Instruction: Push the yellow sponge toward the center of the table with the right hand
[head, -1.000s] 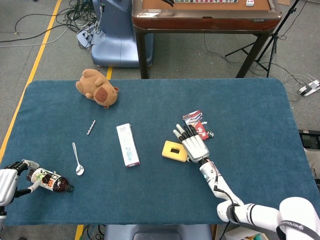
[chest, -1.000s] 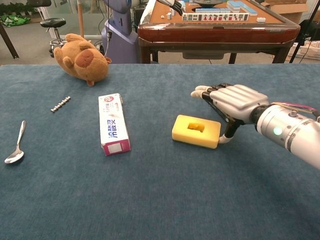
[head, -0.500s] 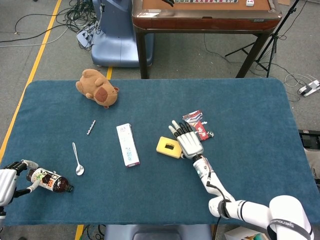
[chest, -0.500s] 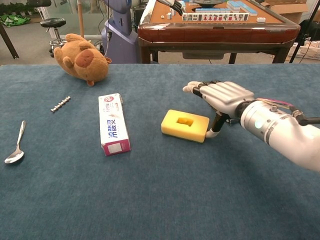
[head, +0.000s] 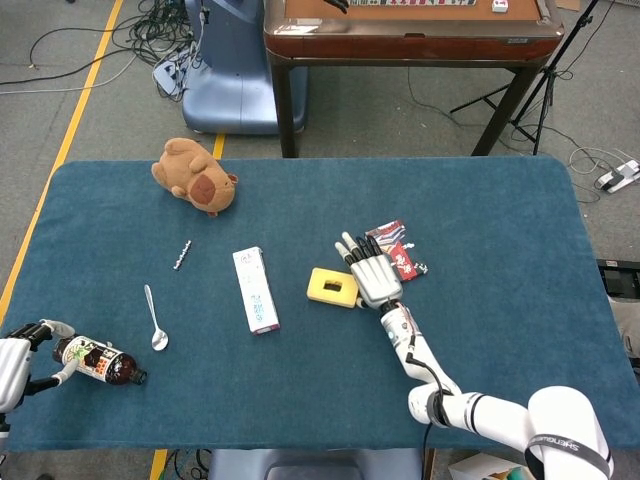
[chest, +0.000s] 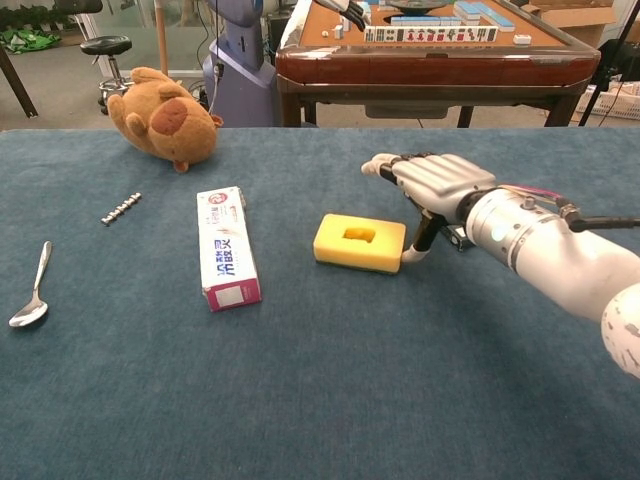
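The yellow sponge (head: 332, 287) (chest: 359, 242), a flat block with a dent in its top, lies near the middle of the blue table. My right hand (head: 371, 272) (chest: 428, 183) stands just right of it, fingers straight and spread, thumb touching the sponge's right edge. It holds nothing. At the table's near left corner my left hand (head: 15, 362) rests beside a dark bottle (head: 100, 362), fingers curled around its base end; the chest view does not show this hand.
A white toothpaste box (head: 255, 290) (chest: 226, 246) lies left of the sponge. A spoon (head: 155, 320), a small metal chain (head: 181, 255) and a brown plush toy (head: 195, 175) are further left. Snack packets (head: 398, 250) lie behind my right hand.
My right hand has moved left, sliding the sponge leftward toward the toothpaste box. The left hand and bottle have stayed put.
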